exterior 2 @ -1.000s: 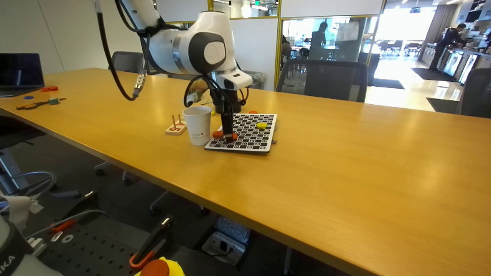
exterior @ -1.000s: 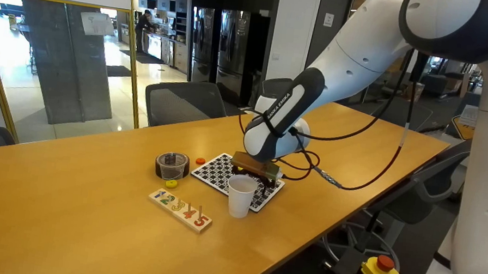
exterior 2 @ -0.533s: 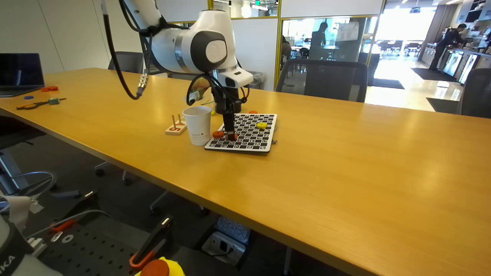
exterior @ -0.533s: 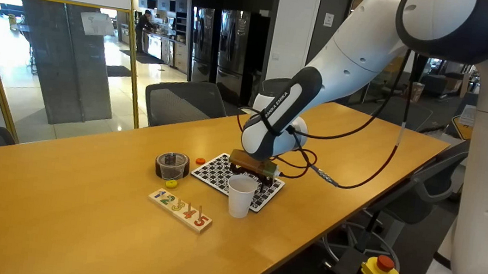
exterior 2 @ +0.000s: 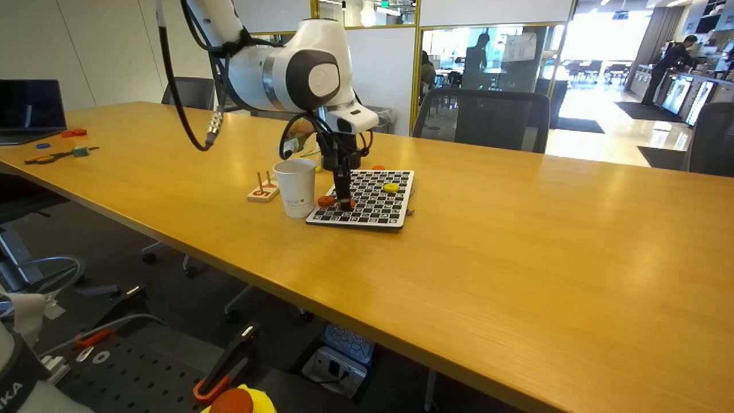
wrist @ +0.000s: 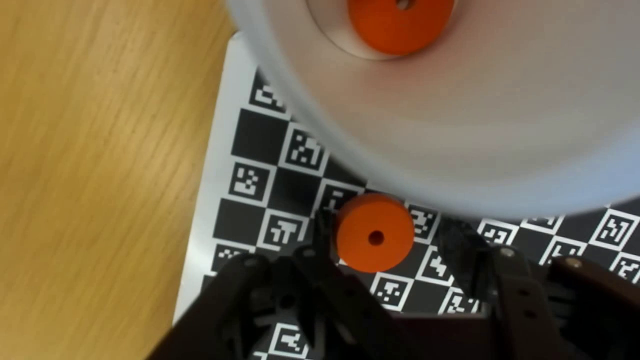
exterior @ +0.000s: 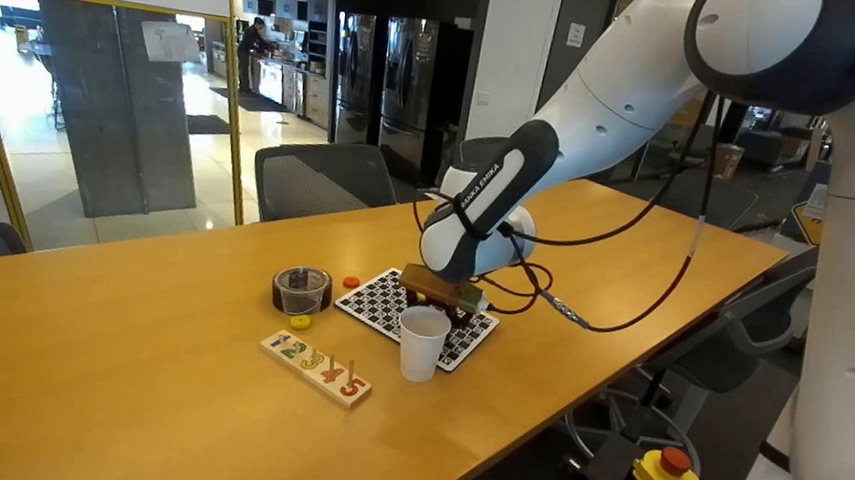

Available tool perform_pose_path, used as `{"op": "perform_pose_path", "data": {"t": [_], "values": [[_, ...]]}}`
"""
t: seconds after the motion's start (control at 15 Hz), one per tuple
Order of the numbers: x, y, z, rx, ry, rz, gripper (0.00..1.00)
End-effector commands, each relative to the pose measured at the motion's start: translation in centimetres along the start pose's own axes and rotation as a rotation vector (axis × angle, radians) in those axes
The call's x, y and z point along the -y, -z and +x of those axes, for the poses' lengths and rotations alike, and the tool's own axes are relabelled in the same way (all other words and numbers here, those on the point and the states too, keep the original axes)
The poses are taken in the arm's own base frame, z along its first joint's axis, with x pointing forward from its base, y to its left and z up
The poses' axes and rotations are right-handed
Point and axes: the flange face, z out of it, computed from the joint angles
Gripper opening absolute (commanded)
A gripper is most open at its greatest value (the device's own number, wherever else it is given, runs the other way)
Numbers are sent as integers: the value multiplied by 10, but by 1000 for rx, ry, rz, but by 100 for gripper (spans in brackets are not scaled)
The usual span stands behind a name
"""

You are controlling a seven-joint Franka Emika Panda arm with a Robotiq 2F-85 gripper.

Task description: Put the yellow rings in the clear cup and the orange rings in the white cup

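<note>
In the wrist view an orange ring (wrist: pixel 375 240) lies on the checkered board (wrist: pixel 212 200), between the fingers of my gripper (wrist: pixel 387 231). One finger is close beside this ring, perhaps touching; a gap separates the opposite finger from it. The white cup (wrist: pixel 450 160) stands just beyond, with another orange ring (wrist: pixel 402 25) inside. An exterior view has an orange ring (exterior 2: pixel 325 201) between white cup and gripper, and a yellow ring (exterior 2: pixel 391 187) farther along the board. Off the board are the dark-looking clear cup (exterior: pixel 302 300), a yellow ring (exterior: pixel 300 322) and an orange ring (exterior: pixel 350 282).
A wooden number board (exterior: pixel 315 369) with pegs lies in front of the clear cup. In an exterior view the far table end holds a laptop (exterior 2: pixel 31 112), red pieces (exterior 2: pixel 73 132) and pliers (exterior 2: pixel 60 155). The white cup's rim is close to my fingers.
The gripper has shifted slightly over the checkered board, and its jaws have come closer together. The cups and the loose rings in sight have stayed in place.
</note>
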Motion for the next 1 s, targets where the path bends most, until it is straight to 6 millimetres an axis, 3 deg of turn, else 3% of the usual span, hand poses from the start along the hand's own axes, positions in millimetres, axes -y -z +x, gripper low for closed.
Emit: {"op": "perform_pose_path", "data": {"t": [0.0,0.07,0.2,0.53,0.93], "values": [[6,2,5,1,-7,17,28],[5,4,6,-2,-17,14,21],[3,15,11,-30,-42,11,17],[7,46,24,-106,-81,-6,17],[23,102,25,-151,-103,-48,17]]}}
